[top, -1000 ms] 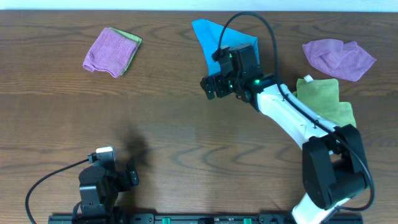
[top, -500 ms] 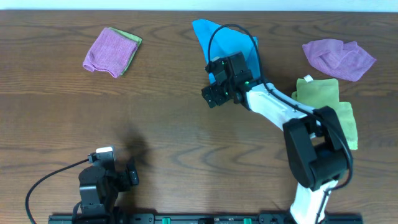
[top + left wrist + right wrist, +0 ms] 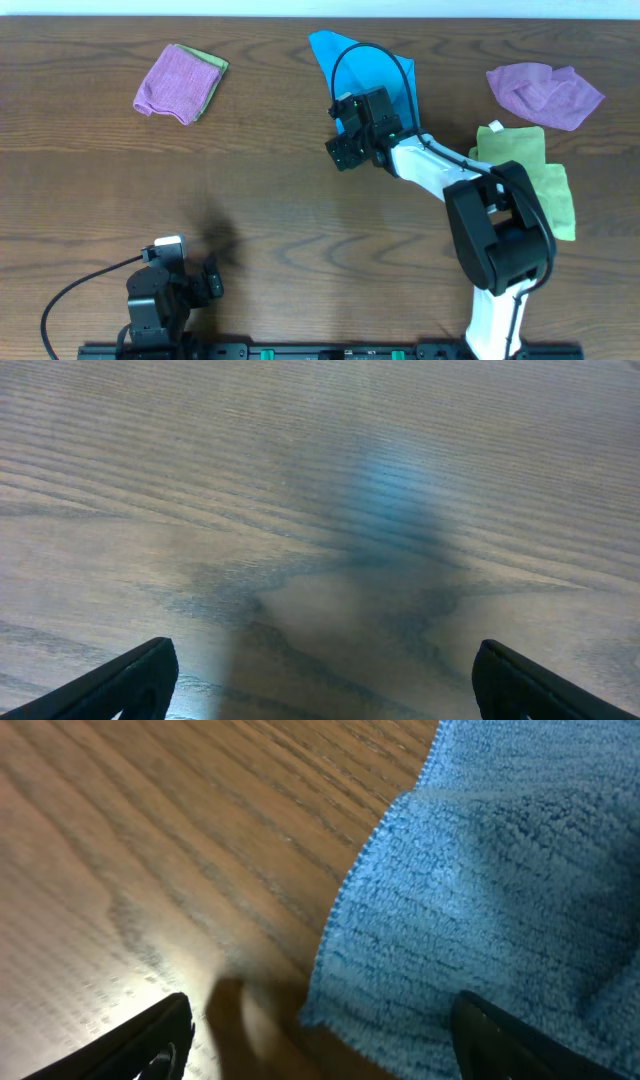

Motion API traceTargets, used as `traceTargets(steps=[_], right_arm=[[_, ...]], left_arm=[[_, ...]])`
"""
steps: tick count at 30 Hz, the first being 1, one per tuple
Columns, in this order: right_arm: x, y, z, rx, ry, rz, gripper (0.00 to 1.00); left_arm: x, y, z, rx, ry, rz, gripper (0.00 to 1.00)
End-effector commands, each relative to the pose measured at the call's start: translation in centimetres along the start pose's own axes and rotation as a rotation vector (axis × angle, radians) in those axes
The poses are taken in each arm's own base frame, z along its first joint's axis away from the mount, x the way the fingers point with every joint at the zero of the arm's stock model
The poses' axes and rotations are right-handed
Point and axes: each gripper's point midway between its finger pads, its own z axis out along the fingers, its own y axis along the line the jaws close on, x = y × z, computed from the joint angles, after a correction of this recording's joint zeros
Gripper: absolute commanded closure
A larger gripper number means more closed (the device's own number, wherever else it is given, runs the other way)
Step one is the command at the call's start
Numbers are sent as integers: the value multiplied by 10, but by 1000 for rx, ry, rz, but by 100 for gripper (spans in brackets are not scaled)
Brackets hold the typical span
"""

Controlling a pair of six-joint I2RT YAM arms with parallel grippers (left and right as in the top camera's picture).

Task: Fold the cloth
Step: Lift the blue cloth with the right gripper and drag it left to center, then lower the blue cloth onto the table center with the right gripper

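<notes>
The right gripper (image 3: 320, 1045) has its jaws spread wide and grips nothing. In the wrist view its two dark fingertips sit at the lower corners, and a corner of the cloth (image 3: 480, 890) lies on the wood between them. Whether the fingertips touch the fabric cannot be told. The left gripper (image 3: 320, 685) is also fully spread, holding nothing, over bare wood at the table's near left.

The cloth (image 3: 372, 68) is bright sky blue with a fuzzy pile and a stitched hem. It lies at the far middle of the table (image 3: 250, 200), bunched into a pointed shape with its tip toward the far left. Its near part is hidden under the right gripper's head in the overhead view.

The table is dark brown wood with a strong grain. On it lie:
- a folded purple cloth (image 3: 175, 82) far left, on a yellow-green layer
- a crumpled purple cloth (image 3: 545, 92) far right
- a yellow-green cloth (image 3: 530, 165) just nearer than that one, beside the right arm
</notes>
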Motion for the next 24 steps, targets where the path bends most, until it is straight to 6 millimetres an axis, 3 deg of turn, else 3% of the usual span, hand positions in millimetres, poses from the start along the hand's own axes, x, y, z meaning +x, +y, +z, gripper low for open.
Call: traceTargets(steps=[1, 5, 10, 21, 22, 24], right_arm=[[1, -4, 4, 14, -4, -13, 19], [1, -5, 9, 16, -11, -13, 25], [0, -5, 10, 16, -14, -14, 47], [17, -6, 23, 16, 32, -8, 47], [19, -6, 24, 15, 37, -7, 51], [19, -5, 24, 14, 39, -8, 74]], left_arm=[[11, 2, 4, -7, 32, 21, 5], [11, 2, 4, -7, 32, 21, 5], [11, 2, 4, -7, 32, 21, 5], [11, 2, 4, -7, 32, 21, 5], [11, 2, 4, -7, 32, 21, 5], [11, 2, 4, -7, 32, 21, 5]])
